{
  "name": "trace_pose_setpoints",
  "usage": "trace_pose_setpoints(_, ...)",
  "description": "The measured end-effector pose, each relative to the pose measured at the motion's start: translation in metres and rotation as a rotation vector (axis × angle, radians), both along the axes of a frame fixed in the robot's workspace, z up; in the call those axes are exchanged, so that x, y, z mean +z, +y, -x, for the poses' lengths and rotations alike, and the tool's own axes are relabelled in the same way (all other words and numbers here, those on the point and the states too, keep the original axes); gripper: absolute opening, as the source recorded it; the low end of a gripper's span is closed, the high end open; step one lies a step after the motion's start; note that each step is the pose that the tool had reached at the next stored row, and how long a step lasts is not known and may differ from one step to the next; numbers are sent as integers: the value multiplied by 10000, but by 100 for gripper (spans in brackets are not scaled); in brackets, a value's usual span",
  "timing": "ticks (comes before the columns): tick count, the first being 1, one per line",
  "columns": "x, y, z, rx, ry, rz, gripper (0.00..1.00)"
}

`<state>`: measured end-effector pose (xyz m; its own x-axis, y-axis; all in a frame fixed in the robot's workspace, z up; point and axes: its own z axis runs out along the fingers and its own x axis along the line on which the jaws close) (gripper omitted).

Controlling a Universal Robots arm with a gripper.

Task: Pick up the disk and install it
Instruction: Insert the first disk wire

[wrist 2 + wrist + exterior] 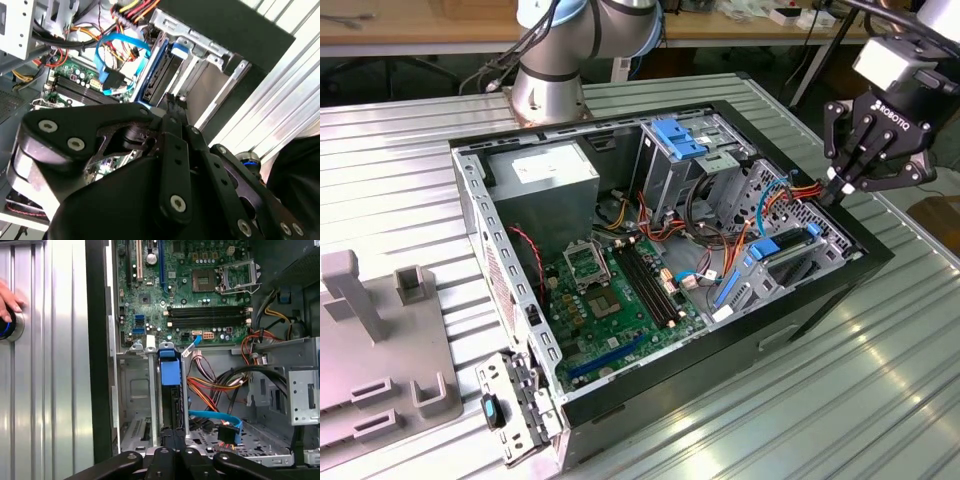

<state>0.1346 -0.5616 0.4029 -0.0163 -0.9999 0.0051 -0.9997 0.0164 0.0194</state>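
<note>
The disk (782, 252) stands on edge in the drive cage at the open computer case's (865, 262) side toward the exterior view's right, dark body between bright blue rails. In both wrist views the disk (156, 75) (170, 385) sits in its slot between grey metal walls, a blue tab at one end. My gripper (840, 190) hangs just above the far end of the disk, near the case rim. Its black fingers meet at the tips with nothing between them, and the gripper (172, 100) (172, 436) points at the disk's end edge.
Orange and blue cables (775, 195) run beside the slot. A grey cage with a blue bracket (678, 137), a power supply (542, 180) and the motherboard (610, 290) fill the case. A hand (7, 302) rests by a blue-ringed button (6, 328). A grey fixture (380, 340) stands at the exterior view's left.
</note>
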Motion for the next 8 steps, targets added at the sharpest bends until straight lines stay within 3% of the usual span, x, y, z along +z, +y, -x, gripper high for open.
trace_pose_setpoints(1, -3, 1, -69, 1, 13, 2, 11)
trace_pose_setpoints(4, -11, 10, -144, 79, 17, 8, 11)
trace_pose_setpoints(8, -35, 10, -183, 855, 17, 9, 11)
